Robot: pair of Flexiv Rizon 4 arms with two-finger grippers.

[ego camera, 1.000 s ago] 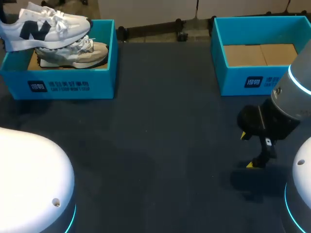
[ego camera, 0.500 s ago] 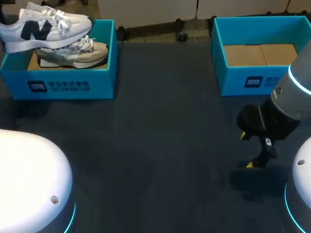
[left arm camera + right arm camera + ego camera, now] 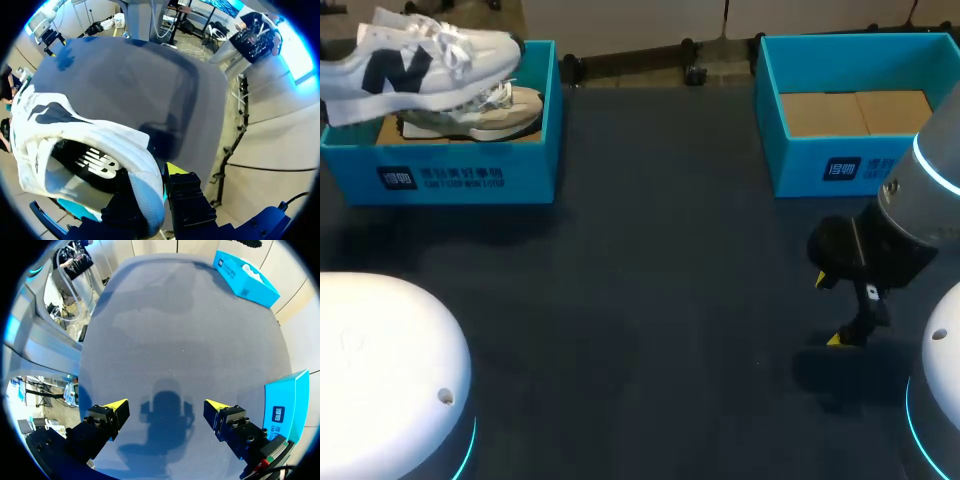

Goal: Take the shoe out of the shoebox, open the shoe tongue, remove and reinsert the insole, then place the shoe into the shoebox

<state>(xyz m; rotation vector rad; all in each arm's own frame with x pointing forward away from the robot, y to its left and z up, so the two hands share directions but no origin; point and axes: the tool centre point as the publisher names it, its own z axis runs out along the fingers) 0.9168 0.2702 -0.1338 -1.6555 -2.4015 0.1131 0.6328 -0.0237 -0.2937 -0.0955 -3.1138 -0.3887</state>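
Note:
A white shoe with a navy logo (image 3: 415, 65) hangs above the left blue shoebox (image 3: 460, 175), toe pointing right. In the left wrist view my left gripper (image 3: 150, 192) is shut on the heel collar of the white shoe (image 3: 75, 140), one yellow fingertip (image 3: 174, 168) showing beside it. The shoe's dark insole (image 3: 92, 162) is visible inside. A second, beige shoe (image 3: 480, 110) lies in the box under it. My right gripper (image 3: 832, 310) hovers open and empty over the table at the front right; its fingers (image 3: 112, 407) stand wide apart around my right gripper's midpoint (image 3: 166, 404).
A second blue shoebox (image 3: 820, 165) with a bare cardboard bottom stands at the back right, just beyond my right arm (image 3: 910, 220); its corner (image 3: 285, 405) shows beside the right gripper. Dark table (image 3: 660, 280) stretches between the two boxes.
The white shoe has shifted a little to the right above the left box, held by my left gripper. My right arm has stayed where it was.

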